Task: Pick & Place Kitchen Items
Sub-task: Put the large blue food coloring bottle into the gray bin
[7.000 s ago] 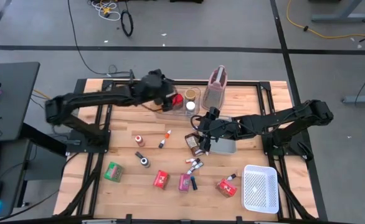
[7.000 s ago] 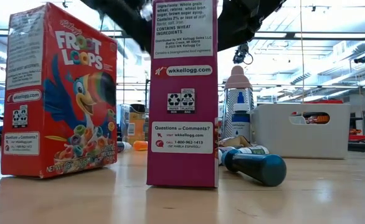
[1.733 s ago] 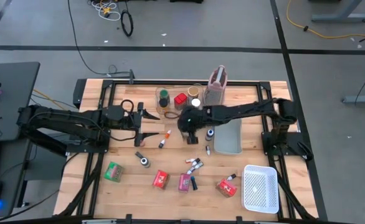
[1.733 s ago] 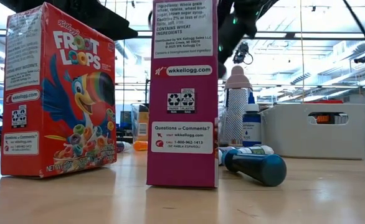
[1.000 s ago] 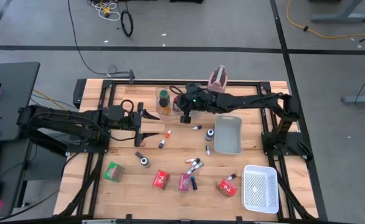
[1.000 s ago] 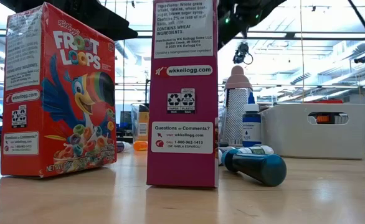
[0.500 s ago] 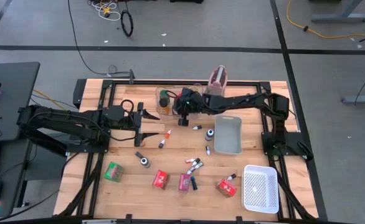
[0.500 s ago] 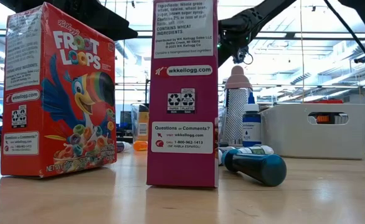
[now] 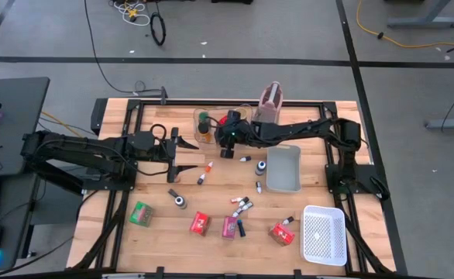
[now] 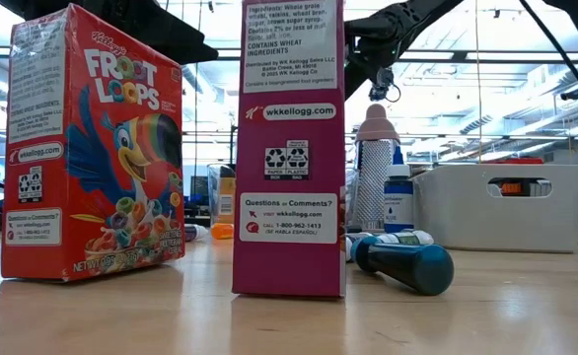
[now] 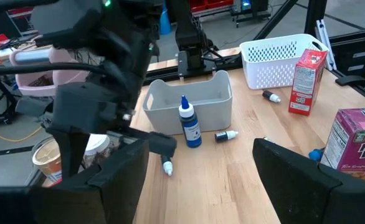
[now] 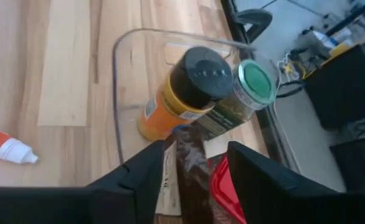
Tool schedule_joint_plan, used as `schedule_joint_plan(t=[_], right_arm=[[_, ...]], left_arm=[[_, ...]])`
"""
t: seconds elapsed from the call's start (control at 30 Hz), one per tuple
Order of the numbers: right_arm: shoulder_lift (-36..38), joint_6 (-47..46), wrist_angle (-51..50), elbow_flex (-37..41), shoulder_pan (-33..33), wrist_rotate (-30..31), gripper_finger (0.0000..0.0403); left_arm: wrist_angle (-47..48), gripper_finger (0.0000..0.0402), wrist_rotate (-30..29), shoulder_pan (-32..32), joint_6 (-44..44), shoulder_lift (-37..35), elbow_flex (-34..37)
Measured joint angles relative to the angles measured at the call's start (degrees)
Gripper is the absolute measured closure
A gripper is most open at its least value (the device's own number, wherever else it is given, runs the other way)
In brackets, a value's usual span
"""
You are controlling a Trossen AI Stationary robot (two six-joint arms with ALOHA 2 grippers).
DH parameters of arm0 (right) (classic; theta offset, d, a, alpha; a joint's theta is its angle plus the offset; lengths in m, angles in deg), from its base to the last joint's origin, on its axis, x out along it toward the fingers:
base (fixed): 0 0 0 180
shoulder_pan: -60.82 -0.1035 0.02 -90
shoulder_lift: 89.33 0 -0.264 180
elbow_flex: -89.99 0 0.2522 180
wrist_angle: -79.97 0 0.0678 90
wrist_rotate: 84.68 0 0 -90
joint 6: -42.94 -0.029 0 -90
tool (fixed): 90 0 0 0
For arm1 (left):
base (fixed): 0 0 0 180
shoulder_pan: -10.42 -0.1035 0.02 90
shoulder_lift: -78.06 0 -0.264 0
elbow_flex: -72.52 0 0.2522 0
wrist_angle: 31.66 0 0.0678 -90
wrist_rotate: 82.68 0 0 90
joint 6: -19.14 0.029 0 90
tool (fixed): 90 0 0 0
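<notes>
Right gripper [image 9: 228, 138] over the clear bin [image 12: 126, 68] at the desk's far edge, fingers part-open astride a brown packet [image 12: 185, 171], release underway; next: lift clear; left gripper [image 9: 174, 155] idle, part-open.

Wooden table [image 9: 134, 155] with scattered small bottles, cereal packets [image 9: 201, 224], grey tray [image 9: 283, 169], white basket [image 9: 323, 235].

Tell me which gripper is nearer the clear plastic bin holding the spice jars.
Right. The right gripper hangs directly over the clear plastic bin, its open fingers around a brown packet. The left gripper waits apart from the bin, nearer the table's middle.
</notes>
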State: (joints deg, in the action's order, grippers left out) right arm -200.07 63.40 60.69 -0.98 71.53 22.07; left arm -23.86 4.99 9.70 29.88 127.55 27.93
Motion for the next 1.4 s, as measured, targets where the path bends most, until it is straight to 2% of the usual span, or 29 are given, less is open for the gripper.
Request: schedule_joint_plan(t=[0.2,0.37,0.6,1.07,1.4], right_arm=[[2.2,-0.2,-2.5,-0.1,-2.1,5.9,0.0190],[4.0,0.2,-2.3,-0.1,-3.6,9.5,0.0186],[7.4,-1.7,-5.4,-0.1,-5.0,4.0,0.0186],[11.6,-3.9,-6.6,-0.1,-6.3,3.6,0.0185],[13.2,-12.7,-21.8,-0.1,-8.7,-9.3,0.0185]], left_arm=[[-0.1,0.0104,0.0,0.0,0.0,0.0,0.0],[-0.1,0.0104,0.0,0.0,0.0,0.0,0.0],[-0.1,0.0104,0.0,0.0,0.0,0.0,0.0],[-0.1,0.0104,0.0,0.0,0.0,0.0,0.0],[-0.1,0.0104,0.0,0.0,0.0,0.0,0.0]])
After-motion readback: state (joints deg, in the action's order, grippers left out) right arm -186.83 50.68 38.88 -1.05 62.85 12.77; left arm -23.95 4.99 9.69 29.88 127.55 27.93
